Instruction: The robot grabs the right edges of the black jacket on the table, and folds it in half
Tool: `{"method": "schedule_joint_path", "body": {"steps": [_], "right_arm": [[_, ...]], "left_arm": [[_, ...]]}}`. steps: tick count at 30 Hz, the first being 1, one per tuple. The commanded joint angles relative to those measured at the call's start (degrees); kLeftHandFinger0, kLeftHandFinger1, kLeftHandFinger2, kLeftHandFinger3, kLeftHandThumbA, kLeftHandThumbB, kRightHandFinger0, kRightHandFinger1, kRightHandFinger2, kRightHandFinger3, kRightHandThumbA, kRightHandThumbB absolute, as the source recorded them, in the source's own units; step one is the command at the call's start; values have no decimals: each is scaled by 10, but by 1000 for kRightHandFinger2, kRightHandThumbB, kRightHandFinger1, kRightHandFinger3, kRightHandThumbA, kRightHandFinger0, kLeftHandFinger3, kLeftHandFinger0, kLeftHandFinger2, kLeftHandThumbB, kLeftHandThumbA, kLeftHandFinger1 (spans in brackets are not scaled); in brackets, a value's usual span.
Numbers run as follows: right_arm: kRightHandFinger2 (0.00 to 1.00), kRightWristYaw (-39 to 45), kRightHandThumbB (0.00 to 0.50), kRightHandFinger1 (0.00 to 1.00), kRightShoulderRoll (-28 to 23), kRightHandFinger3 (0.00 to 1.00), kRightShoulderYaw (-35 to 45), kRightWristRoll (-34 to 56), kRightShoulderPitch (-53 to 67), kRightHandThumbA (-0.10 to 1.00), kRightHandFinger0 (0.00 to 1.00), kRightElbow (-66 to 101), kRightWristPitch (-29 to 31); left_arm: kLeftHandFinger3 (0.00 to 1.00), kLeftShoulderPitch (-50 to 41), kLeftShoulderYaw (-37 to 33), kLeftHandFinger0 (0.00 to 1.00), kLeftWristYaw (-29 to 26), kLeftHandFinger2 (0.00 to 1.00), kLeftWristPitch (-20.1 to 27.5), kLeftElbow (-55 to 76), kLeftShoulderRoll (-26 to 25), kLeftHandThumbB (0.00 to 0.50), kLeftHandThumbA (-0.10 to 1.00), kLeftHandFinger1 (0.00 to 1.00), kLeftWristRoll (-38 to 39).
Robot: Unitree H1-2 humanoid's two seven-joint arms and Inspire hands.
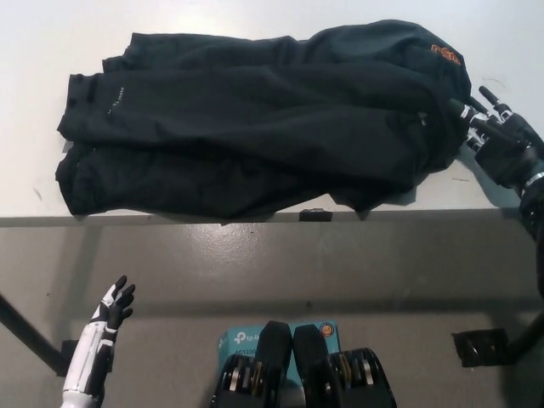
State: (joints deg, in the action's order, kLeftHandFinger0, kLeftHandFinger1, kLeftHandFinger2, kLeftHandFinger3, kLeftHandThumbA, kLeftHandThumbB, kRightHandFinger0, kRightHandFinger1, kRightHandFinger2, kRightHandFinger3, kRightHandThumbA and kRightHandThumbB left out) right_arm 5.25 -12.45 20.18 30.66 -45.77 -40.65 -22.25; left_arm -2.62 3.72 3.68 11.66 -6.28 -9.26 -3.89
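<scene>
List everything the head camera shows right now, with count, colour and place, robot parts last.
jacket: one, black with a small orange logo near its upper right, spread across the table
table: one, white top, filling the upper half of the view
box: one, teal, on the grey floor at bottom middle, partly hidden
left hand: one, white with dark fingers, lower left, below the table edge, open and resting
right hand: one, black, over the table at the jacket's right edge, fingers spread, holding nothing

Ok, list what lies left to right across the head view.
Left hand, low off the table → black jacket on the white table → right hand, open at the jacket's right edge.
</scene>
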Motion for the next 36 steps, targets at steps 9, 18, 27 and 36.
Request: {"method": "schedule_joint_path", "body": {"steps": [9, 18, 27, 36], "right_arm": [[1000, 26, 407, 1000, -22, 1000, 2, -13, -21, 1000, 1000, -7, 43], [1000, 43, 392, 1000, -12, 1000, 17, 10, -27, 1000, 1000, -9, 21], [1000, 34, 409, 1000, -14, 1000, 17, -1, -28, 1000, 1000, -11, 36], [1000, 58, 387, 1000, -13, 1000, 11, 1, -31, 1000, 1000, -34, 30]], "left_arm": [[1000, 10, 4, 1000, -3, 1000, 14, 20, -12, 190, 1000, 1000, 2], [1000, 15, 3, 1000, -6, 1000, 15, 16, -10, 179, 1000, 1000, -4], [1000, 19, 2, 1000, 0, 1000, 8, 19, -14, 188, 1000, 1000, 0], [1000, 19, 3, 1000, -2, 1000, 8, 19, -14, 196, 999, 1000, -3]]}}
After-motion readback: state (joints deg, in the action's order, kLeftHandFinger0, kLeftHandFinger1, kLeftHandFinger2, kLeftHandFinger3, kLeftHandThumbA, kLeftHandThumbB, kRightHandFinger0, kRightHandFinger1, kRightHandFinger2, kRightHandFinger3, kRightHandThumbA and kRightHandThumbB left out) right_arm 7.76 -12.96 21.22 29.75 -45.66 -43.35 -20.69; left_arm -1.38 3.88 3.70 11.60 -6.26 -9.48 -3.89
